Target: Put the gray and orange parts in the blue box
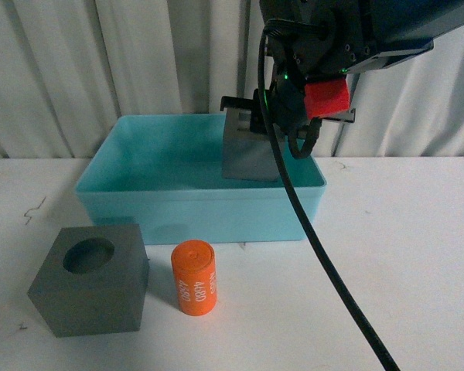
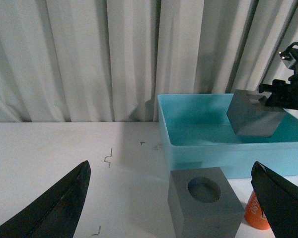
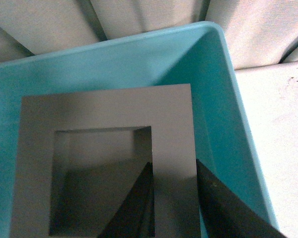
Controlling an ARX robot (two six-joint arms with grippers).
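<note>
1. The right tool (image 3: 174, 166) was clamped on the square-recess gray cube (image 1: 247, 154), one finger (image 3: 134, 208) down inside the recess and the other outside, pinching one wall between them.
2. That cube hung tilted within the blue box (image 1: 193, 209), toward its 2 o'clock corner in the front view (whether it touched the box floor could not be told).
3. A black cable (image 1: 325, 263) ran from the right arm down toward 5 o'clock, across the box's front wall and over the desk (image 1: 417, 247).
4. The left tool (image 2: 170, 167) was spread wide and held nothing.
5. The round-recess gray cube (image 1: 93, 282) sat on the desk at the box's 7 o'clock, recess up.
6. The orange cylinder (image 1: 195, 278) stood upright at that cube's 3 o'clock, just beside it and apart from the box.
7. A pale curtain (image 1: 100, 54) hung behind the box at 12 o'clock.
</note>
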